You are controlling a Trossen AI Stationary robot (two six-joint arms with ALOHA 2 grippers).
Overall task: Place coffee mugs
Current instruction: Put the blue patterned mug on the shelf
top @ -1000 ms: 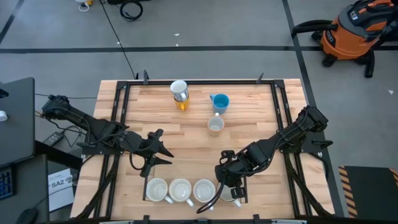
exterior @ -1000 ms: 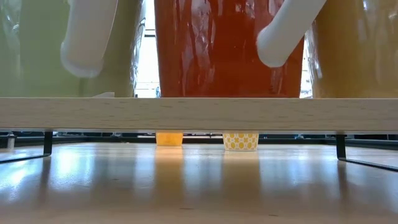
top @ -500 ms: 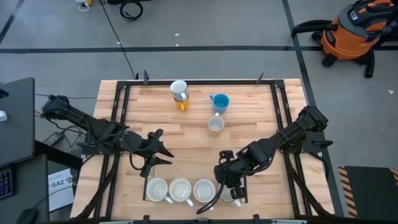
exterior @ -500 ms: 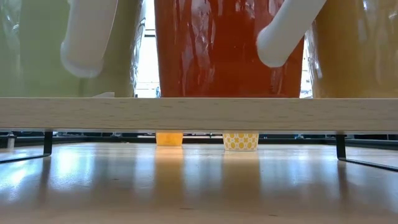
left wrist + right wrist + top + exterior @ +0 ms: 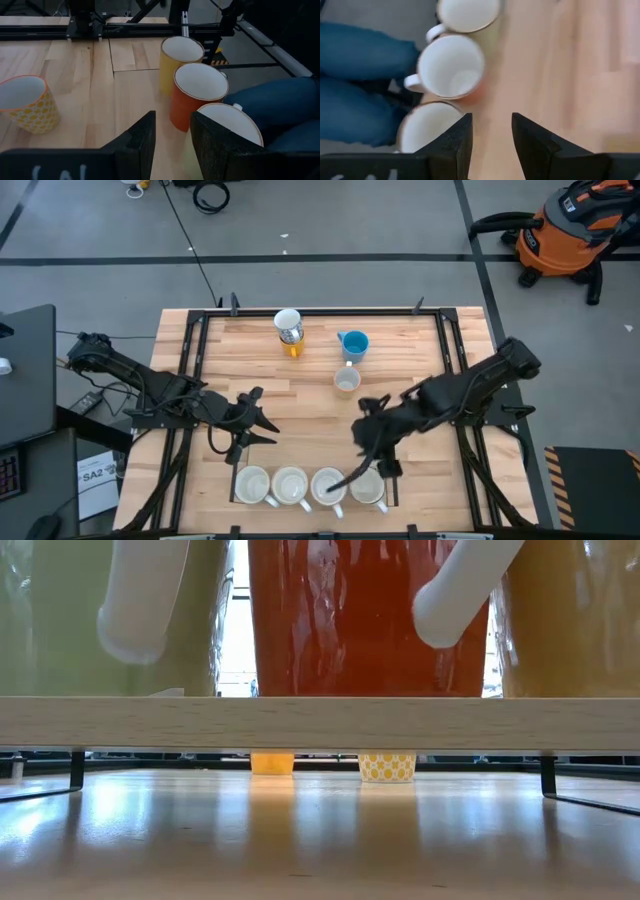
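Several coffee mugs stand upright in a row along the near edge: a white-rimmed one (image 5: 251, 485), a cream one (image 5: 290, 486), a red-orange one (image 5: 328, 485) and a yellow one (image 5: 368, 487). Farther back are a yellow-patterned mug (image 5: 346, 381), a blue mug (image 5: 354, 345) and a white mug (image 5: 288, 326). My right gripper (image 5: 375, 455) hangs open above and just behind the row's right end, with nothing between its fingers (image 5: 455, 145). My left gripper (image 5: 262, 427) waits open left of centre, and its wrist view shows the cream mug (image 5: 225, 125), red-orange mug (image 5: 197, 95) and yellow mug (image 5: 176, 62).
A black metal frame (image 5: 200, 340) borders the wooden table on its left, far and right sides. A person's legs in jeans (image 5: 360, 75) are just past the near edge beside the mug row. Bare wood lies between the row and the far mugs.
My right gripper has risen and drawn back from the yellow mug at the row's right end, toward the table's far right. That mug stays standing in the row, now uncovered. My left gripper has kept still.
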